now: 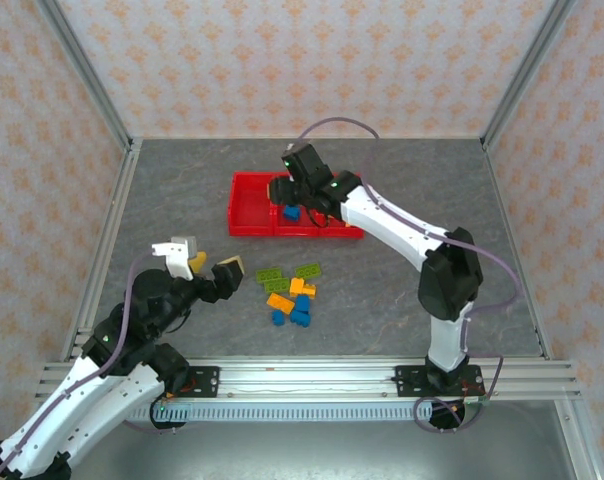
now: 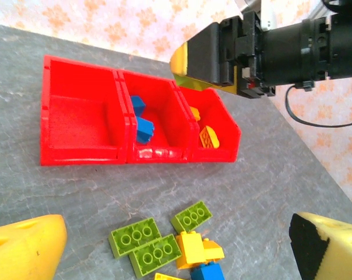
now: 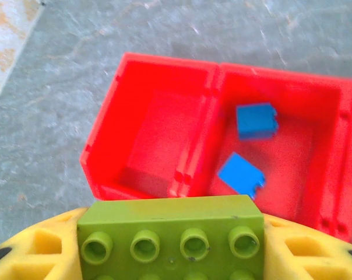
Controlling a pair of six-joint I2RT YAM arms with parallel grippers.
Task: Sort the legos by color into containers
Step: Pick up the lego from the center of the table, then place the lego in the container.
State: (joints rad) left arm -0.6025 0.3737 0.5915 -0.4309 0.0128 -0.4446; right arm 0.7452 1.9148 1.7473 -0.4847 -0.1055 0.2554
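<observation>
Right wrist: green lego (image 3: pixel 170 224) before containers (image 3: pixel 158 137)

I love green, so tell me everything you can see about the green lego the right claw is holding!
The green lego is a lime brick of smooth plastic. One row of four round studs shows, and a second row is cut off by the picture's edge. It sits level, studs facing the camera, squeezed between the yellow foam pads of the right claw. It hangs above the red tray, not yet dropped in.

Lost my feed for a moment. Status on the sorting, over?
Left gripper open beside the pile. Right gripper shut on green brick, over the tray. Nothing blocking the tray.
</observation>
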